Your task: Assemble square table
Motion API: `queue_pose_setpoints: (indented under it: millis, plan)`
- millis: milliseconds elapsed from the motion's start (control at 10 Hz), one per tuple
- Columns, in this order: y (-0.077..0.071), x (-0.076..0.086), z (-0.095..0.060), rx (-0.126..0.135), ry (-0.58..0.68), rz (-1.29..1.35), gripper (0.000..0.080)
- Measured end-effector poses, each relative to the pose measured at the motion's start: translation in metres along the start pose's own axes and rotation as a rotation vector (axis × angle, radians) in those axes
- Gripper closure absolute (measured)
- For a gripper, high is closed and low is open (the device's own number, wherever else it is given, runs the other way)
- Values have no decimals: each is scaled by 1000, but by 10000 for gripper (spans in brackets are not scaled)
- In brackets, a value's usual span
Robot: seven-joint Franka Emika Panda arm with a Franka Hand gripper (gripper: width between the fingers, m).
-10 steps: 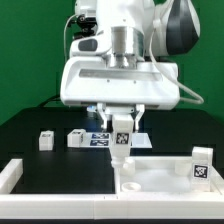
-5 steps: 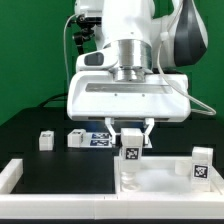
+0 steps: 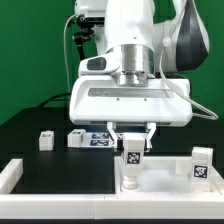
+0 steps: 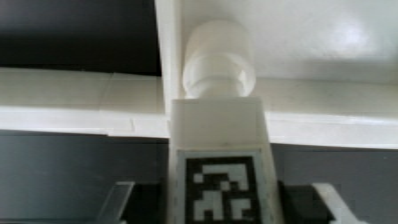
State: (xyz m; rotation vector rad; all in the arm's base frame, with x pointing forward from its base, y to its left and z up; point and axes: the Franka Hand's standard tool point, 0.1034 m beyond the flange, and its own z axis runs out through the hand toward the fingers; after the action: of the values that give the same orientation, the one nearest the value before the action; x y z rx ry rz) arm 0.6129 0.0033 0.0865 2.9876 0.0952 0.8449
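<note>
My gripper (image 3: pixel 131 146) is shut on a white tagged leg (image 3: pixel 130 161) and holds it upright over the near left part of the square white tabletop panel (image 3: pixel 170 178). In the wrist view the leg (image 4: pixel 219 130) runs from between the jaws down to the panel (image 4: pixel 338 50), its rounded tip at the panel's surface. Another leg (image 3: pixel 202 165) stands upright on the panel at the exterior view's right. Two more legs (image 3: pixel 45 141) (image 3: pixel 76 139) lie on the black table at the exterior view's left.
A low white border wall (image 3: pixel 20 176) runs along the table's front and left. The marker board (image 3: pixel 101 139) lies flat behind the gripper. A green backdrop stands behind the arm.
The gripper with the leg has moved toward the exterior view's right and slightly lower, from the panel's left edge to a spot over the panel.
</note>
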Motion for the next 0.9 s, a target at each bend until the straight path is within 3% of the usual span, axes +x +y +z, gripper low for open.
queue_pose_setpoints:
  millis: [700,800,900]
  plan:
    - [-2,-9,8,1,-16,14,509]
    - [-2,-10,8,1,-16,14,325]
    - [-2,-10,8,1,-16,14,325]
